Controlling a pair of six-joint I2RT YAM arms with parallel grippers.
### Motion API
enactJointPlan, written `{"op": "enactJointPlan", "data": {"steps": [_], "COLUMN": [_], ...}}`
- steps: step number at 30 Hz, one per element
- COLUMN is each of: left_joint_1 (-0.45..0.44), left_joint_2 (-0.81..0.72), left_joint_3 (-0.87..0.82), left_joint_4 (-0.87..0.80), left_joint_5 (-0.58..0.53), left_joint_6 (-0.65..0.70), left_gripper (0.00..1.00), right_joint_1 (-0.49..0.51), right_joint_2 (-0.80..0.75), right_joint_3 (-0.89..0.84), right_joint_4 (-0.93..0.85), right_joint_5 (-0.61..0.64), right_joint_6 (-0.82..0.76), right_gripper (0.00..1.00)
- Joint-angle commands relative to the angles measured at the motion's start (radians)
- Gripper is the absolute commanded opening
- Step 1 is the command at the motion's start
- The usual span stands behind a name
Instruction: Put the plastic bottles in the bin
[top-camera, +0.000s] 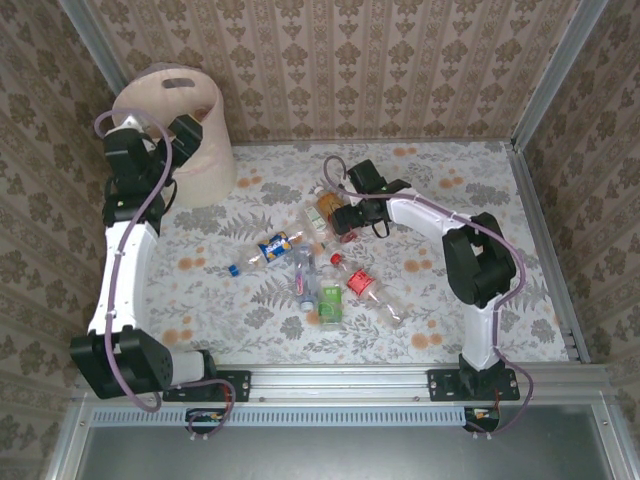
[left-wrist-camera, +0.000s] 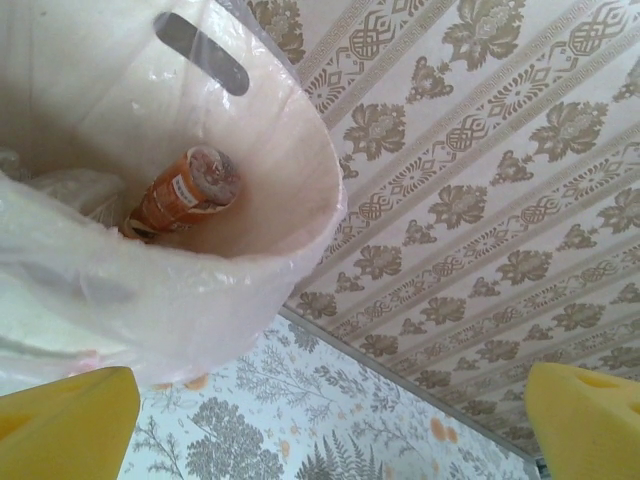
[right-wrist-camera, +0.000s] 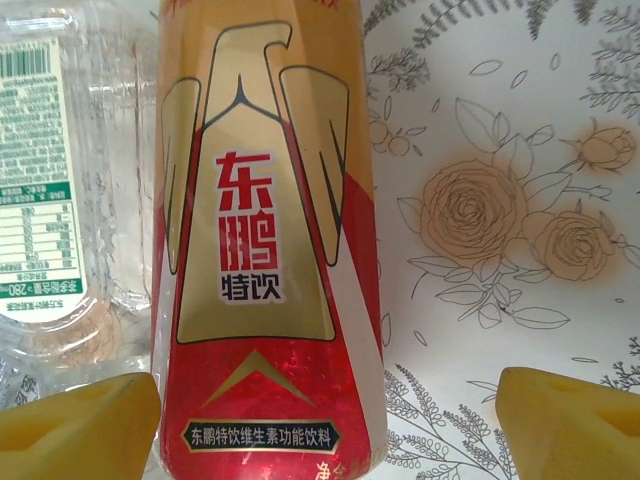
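Left gripper (left-wrist-camera: 330, 430): the yellow fingers are held wide apart at the lower corners of the left wrist view, and nothing is held between them.
Bin (top-camera: 205, 165): it is placed in the upper left of the top view and is lined with a thin clear bag.
Orange-labelled bottle (left-wrist-camera: 185, 190): it is seen lying inside the bin.
Right gripper (right-wrist-camera: 325, 430): the fingers are spread. A red and gold bottle (right-wrist-camera: 265, 250) is framed between them but is not pinched.
Other plastic bottles (top-camera: 272, 245): they are scattered on the table (top-camera: 450, 200) in the centre of the top view.
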Motion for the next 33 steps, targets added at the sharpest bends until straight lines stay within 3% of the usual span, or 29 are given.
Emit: {"op": "enactJointPlan", "data": {"steps": [1,13,21,33], "left_joint_1": [-0.005,-0.021,-0.042,-0.164], "left_joint_2": [-0.051,-0.058,-0.024,0.092], "left_joint_3": [-0.007,-0.017,-0.005,0.02], "left_joint_4": [-0.039,-0.075,-0.083,-0.053], "left_joint_5": [-0.034,-0.039,-0.01,0.099], "left_joint_6": [0.045,0.064,0.069,0.091], "left_gripper": [1.0,1.0,1.0,1.0], "right_joint_1": [-0.002,-0.002,-0.016,-0.049], "right_joint_2": [0.05,0.131,0.088,-0.124], "right_joint_3": [0.059,0.101,0.038,-0.237], "right_joint_4": [-0.08,-0.067,-0.005,0.153], "right_joint_5": [-0.046,-0.063,-0.022,0.097], "right_joint_6": [-0.051,-0.049,-0.026,0.111], "right_gripper": [0.92,0.9,0.68,0.59]}}
